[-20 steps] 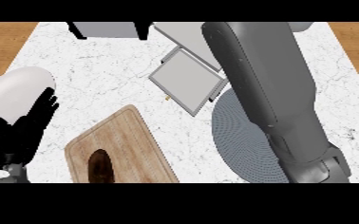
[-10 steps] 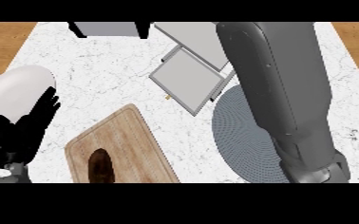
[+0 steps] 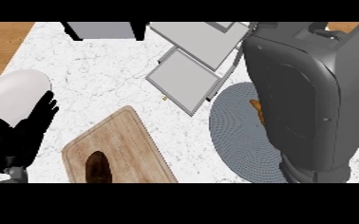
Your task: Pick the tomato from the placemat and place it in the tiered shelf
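Note:
My right forearm [image 3: 301, 104] lies across the round grey placemat [image 3: 235, 133] and covers only its right part. A small orange sliver [image 3: 257, 110], possibly the tomato, peeks out at the arm's left edge on the mat. Only a dark bit of my right hand [image 3: 321, 28] shows at the top right. The grey tiered shelf [image 3: 186, 78] stands left of the arm, its upper panel [image 3: 200, 38] behind. My left hand [image 3: 29, 128] rests open at the left edge, holding nothing.
A wooden cutting board [image 3: 129, 142] with a dark brown object [image 3: 98, 167] on it lies at the front, left of the placemat. A dark-framed grey box [image 3: 105, 29] stands at the back. The wooden counter edge [image 3: 13, 38] shows at the far left.
My right forearm has swung to the right, uncovering more of the shelf and the placemat's left side. The left hand has stayed still.

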